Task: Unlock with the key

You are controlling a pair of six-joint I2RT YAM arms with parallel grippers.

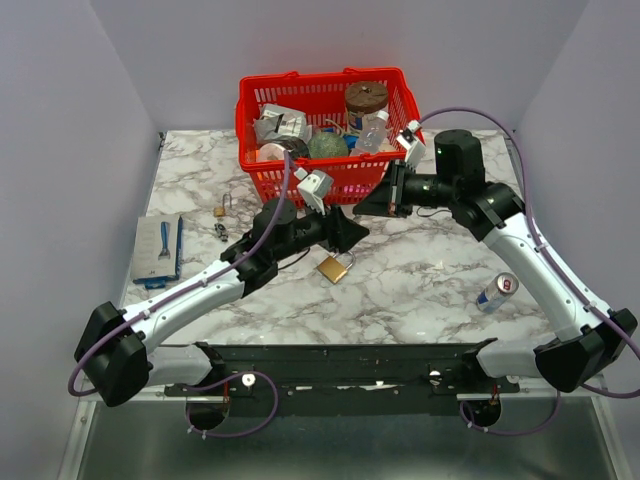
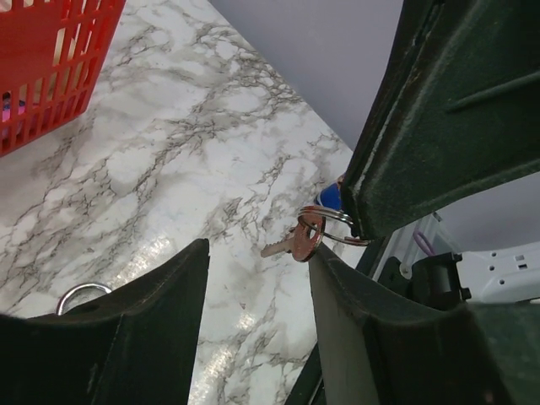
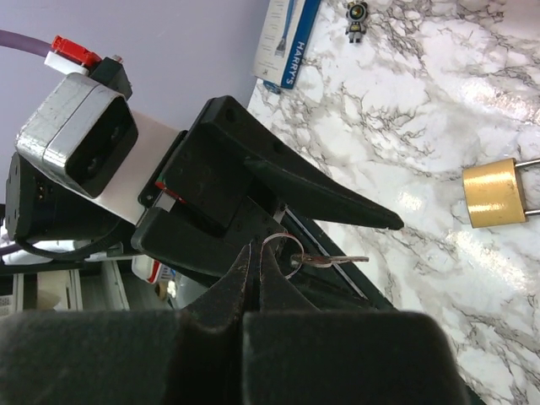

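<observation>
So the right gripper point(image 3: 256, 253) has its jaws pinched completely together on a thin silver key ring point(image 3: 281, 245), and a small metal key point(image 3: 334, 260) hangs off that ring with the blade sticking out sideways. The left gripper point(image 2: 257, 253) sits right up against it, jaws partway apart. From the left wrist camera the key is in the gap between its two black fingers point(image 2: 135, 337), much closer to the right-hand one. Can't tell if it's actually touching that finger, but nothing is clamped on it.

The square brass padlock with a silver shackle point(image 1: 333, 268) lies flat on the white marble-pattern table point(image 1: 420, 270), just below the left gripper's tips and apart from the key. The red plastic mesh basket point(image 1: 262, 95) full of odds and ends sits right behind both grippers.
</observation>
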